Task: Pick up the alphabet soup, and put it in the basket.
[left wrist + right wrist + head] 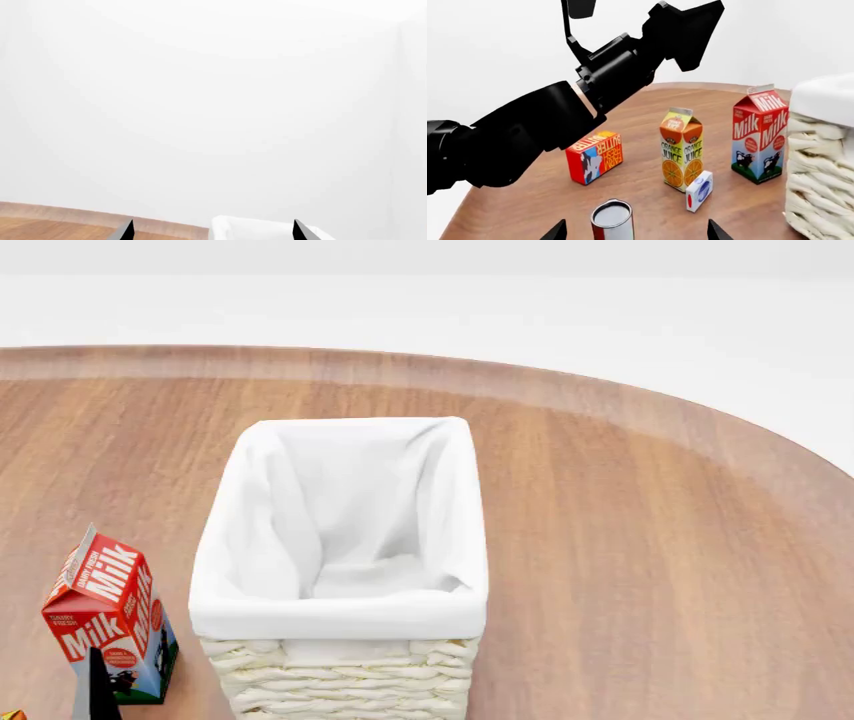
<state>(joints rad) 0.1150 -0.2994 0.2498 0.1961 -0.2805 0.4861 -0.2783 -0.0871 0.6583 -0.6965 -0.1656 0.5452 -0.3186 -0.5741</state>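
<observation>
The alphabet soup is in view in the right wrist frame. The basket [344, 678], cream wicker with a white cloth lining, stands mid-table in the head view and shows nothing inside. Its woven wall [820, 170] fills the edge of the right wrist view. My left gripper [213, 232] is open, its two dark tips spread wide, with the basket's white rim [257, 227] just beyond them. Also open is my right gripper [636, 231], which has that red and white can [612, 221] with a silvery top standing upright between its tips.
On the wooden table [641, 540] stand a milk carton [758, 135], an orange juice carton [681, 149], a red butter box [594, 156] and a small white box [699, 191]. My left arm [560, 115] reaches across above them. The milk carton [110, 618] sits left of the basket.
</observation>
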